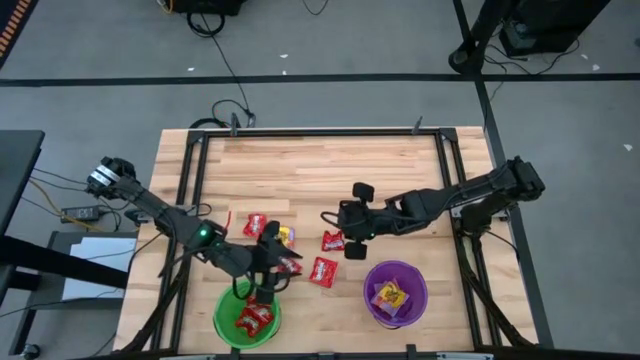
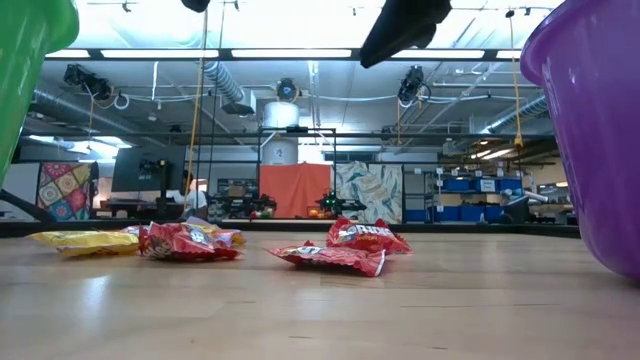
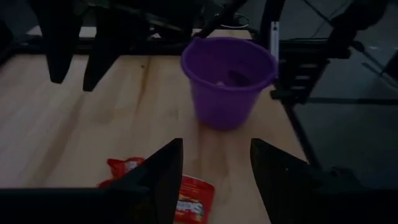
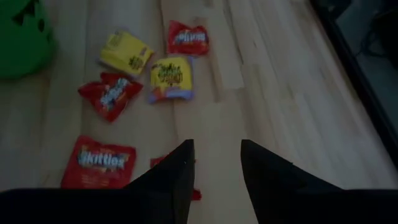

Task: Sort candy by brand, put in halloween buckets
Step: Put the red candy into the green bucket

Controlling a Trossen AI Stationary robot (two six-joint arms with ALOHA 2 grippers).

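Fingers of both grippers stand part open, empty: left gripper beyond green bucket, right gripper above red packets mid-table. Purple bucket near. Packets likely light, crinkly, slippery; pinch across a flat middle.

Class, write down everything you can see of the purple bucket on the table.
The purple bucket is a small round pail of smooth, slightly glossy plastic, wider at its open rim than at its base. It stands upright at the table's near edge, right of the green bucket. Yellow candy packets lie inside. Neither hand touches it.
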